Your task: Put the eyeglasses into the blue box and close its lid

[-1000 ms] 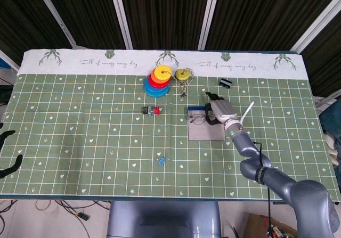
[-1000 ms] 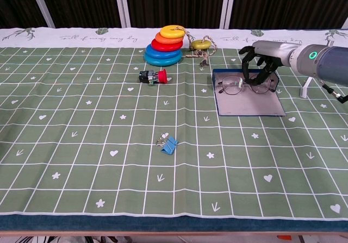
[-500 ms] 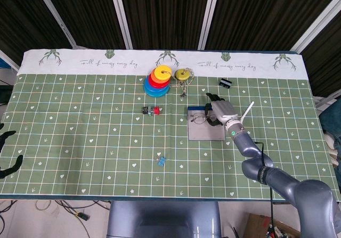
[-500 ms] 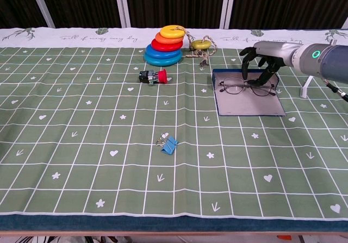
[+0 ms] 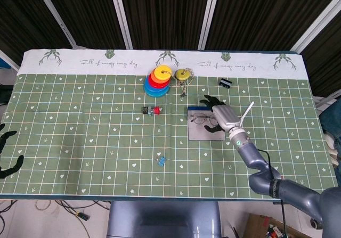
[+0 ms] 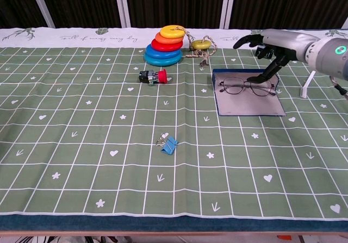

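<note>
We are hovering our right robot hand, fingers spread and empty, over the eyeglasses in the blue box; cloth script is unreadable.

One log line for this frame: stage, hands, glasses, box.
stage: glasses placed, lid not closed | right hand: open above box | left hand: idle at table edge | glasses: lying in blue box

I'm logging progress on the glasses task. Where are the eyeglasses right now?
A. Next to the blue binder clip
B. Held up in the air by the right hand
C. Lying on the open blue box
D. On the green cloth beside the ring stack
C: the eyeglasses lie on the flat grey surface of the open blue box, with the right hand above them, fingers spread and one fingertip down near the frame.
</note>
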You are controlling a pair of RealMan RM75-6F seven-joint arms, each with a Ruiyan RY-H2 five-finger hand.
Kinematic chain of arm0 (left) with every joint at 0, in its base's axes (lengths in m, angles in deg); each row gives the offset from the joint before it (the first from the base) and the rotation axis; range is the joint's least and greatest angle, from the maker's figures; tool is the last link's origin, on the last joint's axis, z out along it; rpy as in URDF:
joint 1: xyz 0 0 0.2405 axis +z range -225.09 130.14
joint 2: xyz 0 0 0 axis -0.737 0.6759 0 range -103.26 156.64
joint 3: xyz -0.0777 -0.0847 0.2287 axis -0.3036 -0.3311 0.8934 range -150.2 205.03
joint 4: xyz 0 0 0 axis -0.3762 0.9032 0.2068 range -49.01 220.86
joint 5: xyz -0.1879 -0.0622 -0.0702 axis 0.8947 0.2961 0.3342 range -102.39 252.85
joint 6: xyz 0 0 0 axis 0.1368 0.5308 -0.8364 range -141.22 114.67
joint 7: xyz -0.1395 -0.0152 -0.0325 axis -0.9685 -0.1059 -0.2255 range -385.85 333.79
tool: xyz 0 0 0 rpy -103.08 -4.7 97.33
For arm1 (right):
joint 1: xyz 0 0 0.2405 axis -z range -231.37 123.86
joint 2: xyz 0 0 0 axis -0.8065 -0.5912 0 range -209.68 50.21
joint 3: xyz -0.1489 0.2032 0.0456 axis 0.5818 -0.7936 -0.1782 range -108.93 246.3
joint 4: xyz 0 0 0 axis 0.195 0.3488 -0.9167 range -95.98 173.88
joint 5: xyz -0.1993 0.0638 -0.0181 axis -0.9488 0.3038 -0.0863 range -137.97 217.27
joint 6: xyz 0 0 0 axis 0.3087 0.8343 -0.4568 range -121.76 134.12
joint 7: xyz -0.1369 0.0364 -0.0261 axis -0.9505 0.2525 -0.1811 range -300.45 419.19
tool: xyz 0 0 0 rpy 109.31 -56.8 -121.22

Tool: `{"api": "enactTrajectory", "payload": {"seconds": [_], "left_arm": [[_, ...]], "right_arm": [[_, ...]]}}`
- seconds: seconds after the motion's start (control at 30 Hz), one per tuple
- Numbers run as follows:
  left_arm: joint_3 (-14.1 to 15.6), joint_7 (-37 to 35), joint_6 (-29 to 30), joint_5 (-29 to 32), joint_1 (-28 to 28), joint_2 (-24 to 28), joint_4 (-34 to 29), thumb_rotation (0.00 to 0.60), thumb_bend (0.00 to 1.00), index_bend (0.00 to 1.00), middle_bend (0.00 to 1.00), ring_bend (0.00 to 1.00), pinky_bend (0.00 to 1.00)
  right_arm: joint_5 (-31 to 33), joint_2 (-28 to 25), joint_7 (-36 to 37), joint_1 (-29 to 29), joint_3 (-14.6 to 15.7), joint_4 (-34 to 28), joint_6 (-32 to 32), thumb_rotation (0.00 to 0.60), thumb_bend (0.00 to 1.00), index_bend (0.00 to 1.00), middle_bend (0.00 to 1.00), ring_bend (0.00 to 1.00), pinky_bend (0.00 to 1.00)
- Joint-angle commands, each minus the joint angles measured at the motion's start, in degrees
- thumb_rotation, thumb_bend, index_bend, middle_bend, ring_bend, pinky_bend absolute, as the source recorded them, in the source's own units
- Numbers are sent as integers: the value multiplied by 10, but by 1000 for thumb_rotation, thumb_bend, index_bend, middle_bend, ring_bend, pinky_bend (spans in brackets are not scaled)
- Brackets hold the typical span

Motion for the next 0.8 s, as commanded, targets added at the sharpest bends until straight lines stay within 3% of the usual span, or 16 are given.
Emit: {"api": "enactTrajectory", "payload": {"seconds": [0.03, 0.13, 0.23, 0.37, 0.53, 0.8], "left_arm": [[0, 1, 0, 1, 0, 0, -1, 600, 338, 189, 22, 0, 0], [0, 0, 0, 3, 1, -1, -3, 600, 338, 189, 22, 0, 0], [-1, -2, 1, 2, 1, 0, -4, 600, 338, 189, 22, 0, 0], [-1, -6, 2, 1, 1, 1, -5, 600, 339, 189, 22, 0, 0], [-1, -9, 0, 3, 2, 3, -5, 600, 372, 189, 22, 0, 0], [-3, -5, -4, 9, 0, 3, -7, 600, 412, 189, 22, 0, 0]], "right_arm": [[6, -19, -45, 45, 14, -67, 70, 600, 355, 138, 204, 221, 178], [13, -14, -76, 54, 24, -82, 82, 600, 495, 138, 344, 345, 223], [28, -15, -114, 52, 33, -95, 72, 600, 635, 138, 478, 483, 370], [53, -12, -161, 48, 37, -108, 65, 600, 682, 138, 609, 614, 544], [106, -15, -216, 35, 41, -122, 34, 600, 757, 139, 674, 688, 602], [171, -8, -267, 19, 43, -125, 22, 600, 827, 138, 687, 700, 604]]}}
